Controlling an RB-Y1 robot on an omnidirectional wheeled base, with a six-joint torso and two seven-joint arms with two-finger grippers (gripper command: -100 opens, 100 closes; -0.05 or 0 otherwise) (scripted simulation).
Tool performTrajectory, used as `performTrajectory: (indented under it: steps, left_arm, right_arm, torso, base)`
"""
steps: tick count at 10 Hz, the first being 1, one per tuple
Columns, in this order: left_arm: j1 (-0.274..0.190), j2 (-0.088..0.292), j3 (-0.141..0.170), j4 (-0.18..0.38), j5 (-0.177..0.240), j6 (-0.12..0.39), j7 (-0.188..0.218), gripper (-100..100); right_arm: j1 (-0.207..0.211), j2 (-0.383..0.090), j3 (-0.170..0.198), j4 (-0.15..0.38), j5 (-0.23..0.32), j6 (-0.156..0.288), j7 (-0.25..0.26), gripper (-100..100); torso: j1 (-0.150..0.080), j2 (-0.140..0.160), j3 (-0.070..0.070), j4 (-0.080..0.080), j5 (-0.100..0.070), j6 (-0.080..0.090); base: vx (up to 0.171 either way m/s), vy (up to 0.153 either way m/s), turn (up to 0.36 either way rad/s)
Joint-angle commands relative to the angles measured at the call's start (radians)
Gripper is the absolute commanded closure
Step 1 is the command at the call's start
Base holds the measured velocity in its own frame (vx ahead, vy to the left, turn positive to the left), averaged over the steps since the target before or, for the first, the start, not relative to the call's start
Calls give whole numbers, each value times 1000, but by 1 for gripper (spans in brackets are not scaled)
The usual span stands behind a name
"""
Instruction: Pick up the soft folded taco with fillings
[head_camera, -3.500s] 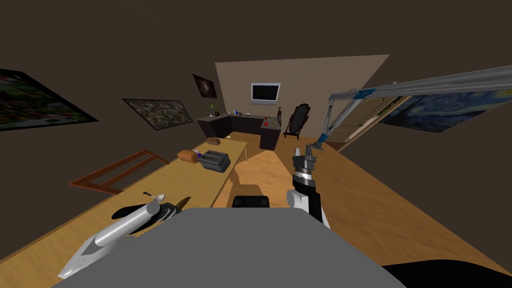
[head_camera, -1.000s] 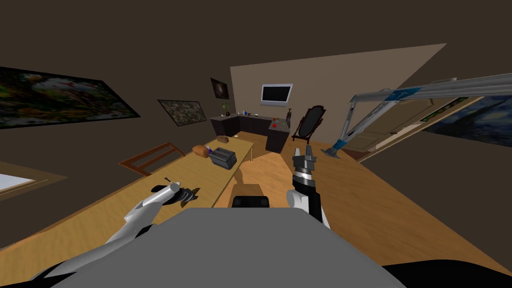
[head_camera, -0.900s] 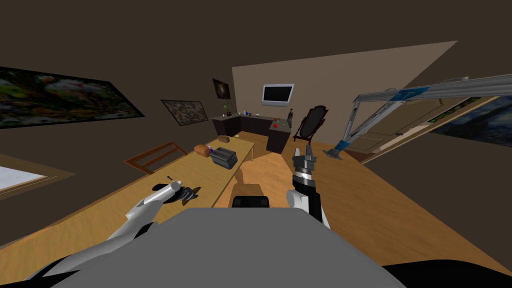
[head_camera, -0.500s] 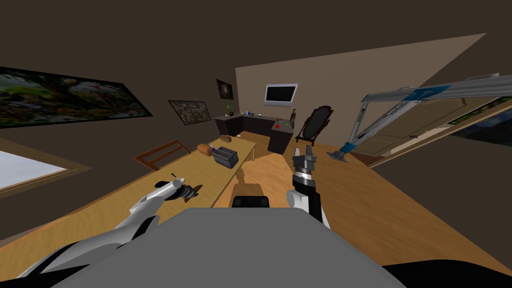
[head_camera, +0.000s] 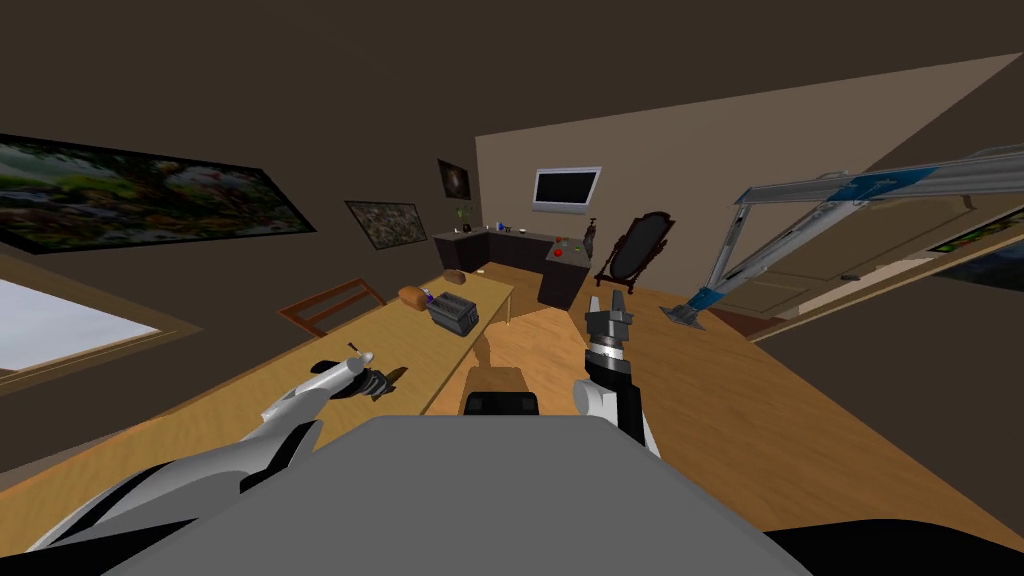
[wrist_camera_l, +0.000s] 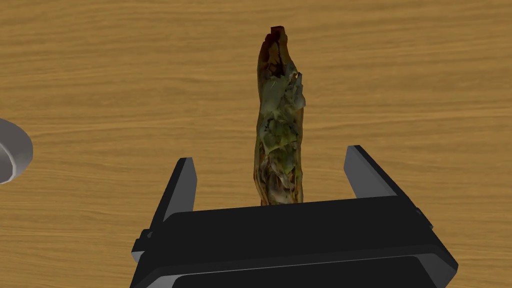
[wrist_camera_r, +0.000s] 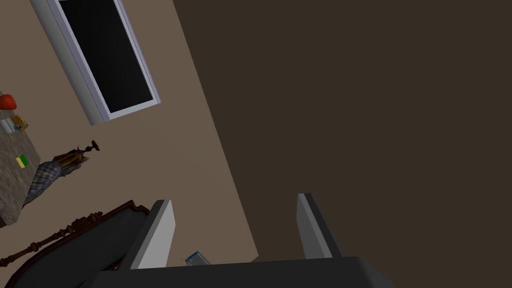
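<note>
The taco (wrist_camera_l: 277, 125), a brown folded shell with greenish filling, stands on its edge on the wooden table (wrist_camera_l: 100, 75). My left gripper (wrist_camera_l: 270, 156) is open just above it, one finger on each side of the taco's near end, neither touching it. In the head view the left gripper (head_camera: 372, 380) reaches over the table's near part, with the taco (head_camera: 394, 376) as a dark sliver at its tip. My right gripper (head_camera: 608, 303) is held up in front of my chest, over the floor, open and empty (wrist_camera_r: 233, 201).
Farther along the table (head_camera: 200, 420) stand a grey toaster (head_camera: 453, 314) and a brown loaf (head_camera: 412, 296). A wooden chair (head_camera: 330, 303) stands on the table's left. A dark counter (head_camera: 520, 250) lies at the far wall. Wooden floor (head_camera: 760, 430) spreads to the right.
The whole head view has swung, so I have turned. My left hand has come forward along the table to the taco. The right arm holds its pose.
</note>
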Motion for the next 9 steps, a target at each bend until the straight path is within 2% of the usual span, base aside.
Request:
performTrajectory:
  steps: [1, 5, 6, 7, 8, 9]
  left_arm:
    - [0, 0, 0, 0, 0, 0, 0, 100]
    - [0, -1, 0, 0, 1, 2, 1, 100]
    - [1, -2, 0, 1, 1, 3, 1, 0]
    - [39, -28, 36, -49, -20, 24, 15, 100]
    - [39, -28, 36, -54, -20, 24, 15, 100]
    - [80, -57, 78, -86, -41, 51, 30, 100]
  right_arm:
    - [0, 0, 0, 0, 0, 0, 0, 0]
    - [0, 0, 0, 0, 0, 0, 0, 0]
    - [0, 0, 0, 0, 0, 0, 0, 0]
    - [0, 0, 0, 0, 0, 0, 0, 0]
    - [0, 0, 0, 0, 0, 0, 0, 0]
    - [0, 0, 0, 0, 0, 0, 0, 0]
  torso:
    - [0, 0, 0, 0, 0, 0]
    - [2, 0, 0, 0, 0, 0]
    - [2, 0, 0, 0, 0, 1]
    - [2, 0, 0, 0, 0, 1]
    - [3, -1, 0, 0, 2, 4]
    - [4, -2, -1, 0, 3, 3]
  base:
    - [0, 0, 0]
    - [0, 0, 0]
    - [0, 0, 0]
    - [-6, 21, -189]
    - [-9, 32, -117]
    - [-7, 40, -163]
